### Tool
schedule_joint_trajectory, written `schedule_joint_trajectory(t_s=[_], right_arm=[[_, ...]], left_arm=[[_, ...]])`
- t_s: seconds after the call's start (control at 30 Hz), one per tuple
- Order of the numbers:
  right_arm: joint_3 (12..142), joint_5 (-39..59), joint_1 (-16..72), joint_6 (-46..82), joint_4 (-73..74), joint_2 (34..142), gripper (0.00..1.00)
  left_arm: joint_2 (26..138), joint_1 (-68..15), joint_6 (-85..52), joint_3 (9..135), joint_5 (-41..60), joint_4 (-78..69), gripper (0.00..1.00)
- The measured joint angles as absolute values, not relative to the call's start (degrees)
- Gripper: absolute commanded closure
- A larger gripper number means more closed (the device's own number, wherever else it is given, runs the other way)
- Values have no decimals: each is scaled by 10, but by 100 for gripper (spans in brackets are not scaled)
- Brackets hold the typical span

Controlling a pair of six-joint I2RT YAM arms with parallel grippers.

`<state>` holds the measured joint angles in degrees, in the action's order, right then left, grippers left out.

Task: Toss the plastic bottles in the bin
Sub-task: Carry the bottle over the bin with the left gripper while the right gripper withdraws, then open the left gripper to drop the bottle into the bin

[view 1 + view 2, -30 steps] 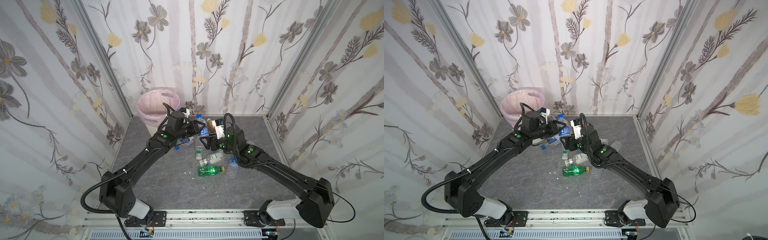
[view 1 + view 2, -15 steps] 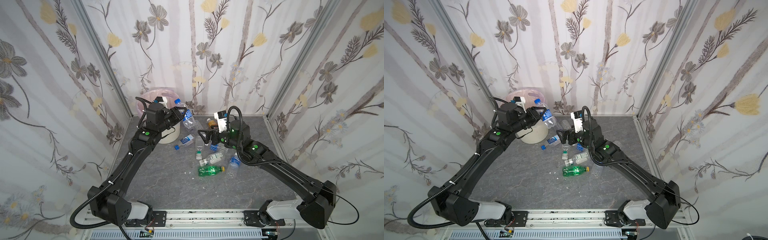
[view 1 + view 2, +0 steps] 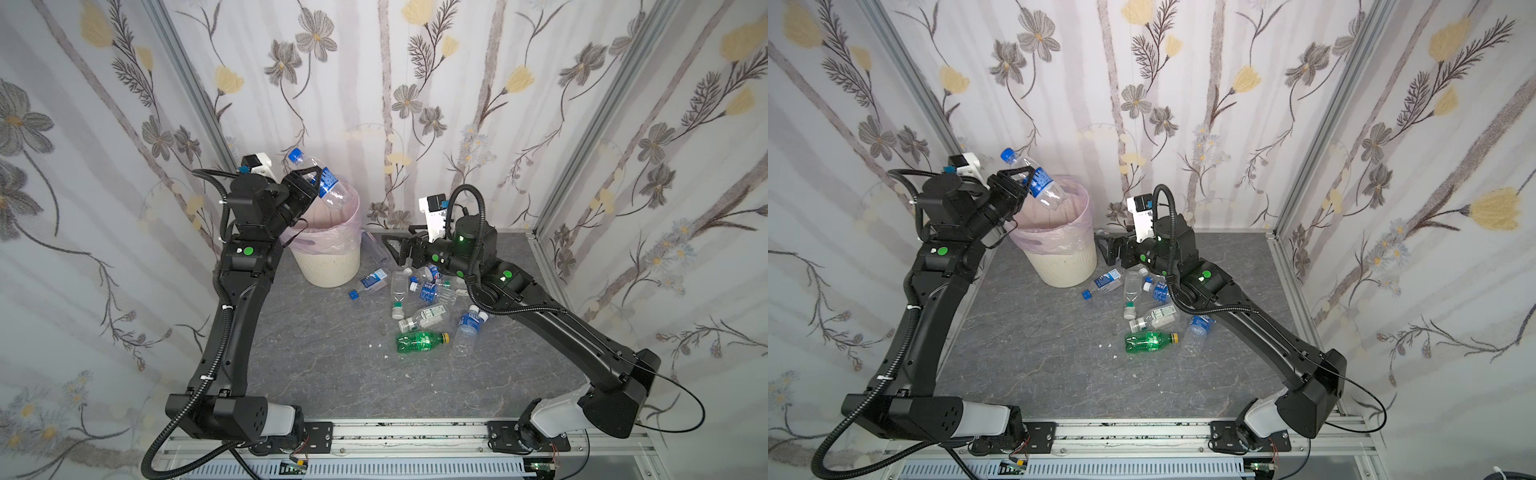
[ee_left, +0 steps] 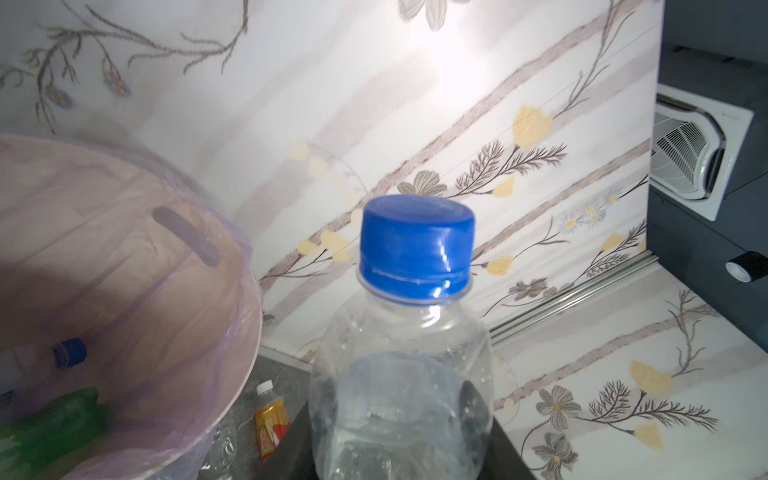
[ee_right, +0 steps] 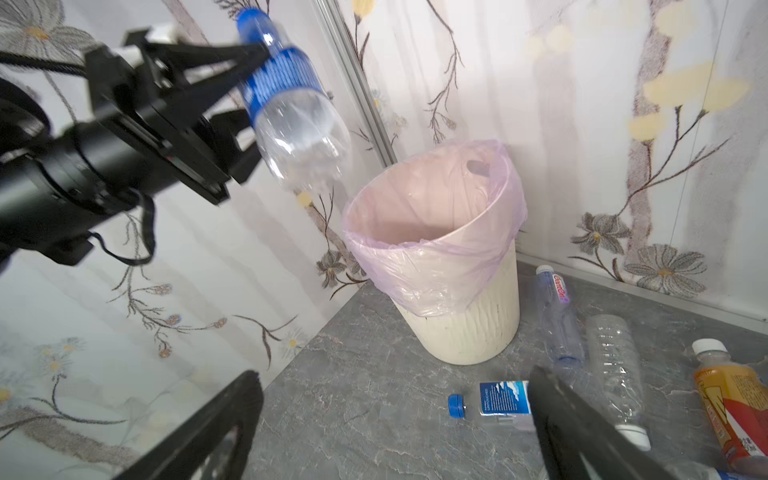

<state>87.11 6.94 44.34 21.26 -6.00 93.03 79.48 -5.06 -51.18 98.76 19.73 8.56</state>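
- Left claw clamps a clear bottle, blue-capped and blue-labelled, around its upper body, with the cap tilted up.
- You hold it high, above and close to the rim of the bin; whether it hangs squarely over the mouth cannot be told.
- Lined with a pink bag, the bin stands at the bench's back left, and a green bottle lies inside.
- Right claw hovers well above the bottles, off to the right of the bin, jaws wide apart and empty.
- Loose bottles litter the bench under your right arm, among them a yellow-capped green bottle, an orange-labelled bottle and a blue-capped bottle nearest the bin's foot.
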Motion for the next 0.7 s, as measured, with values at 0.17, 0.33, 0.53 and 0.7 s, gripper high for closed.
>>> schedule_joint_trajectory(t_s=[0.17,0.33,0.53,0.7], right_arm=[[872,70,446,209,-63,935,0],[872,69,449,209,-67,941,0],[860,69,453,215,-69,942,0],[832,67,457,220,-72,927,0]], left_arm=[[783,-42,-495,1047,173,74,62],[803,-30,-484,1044,150,58,61],[930,10,-488,1034,170,71,15],[946,9,-495,1051,202,103,0]])
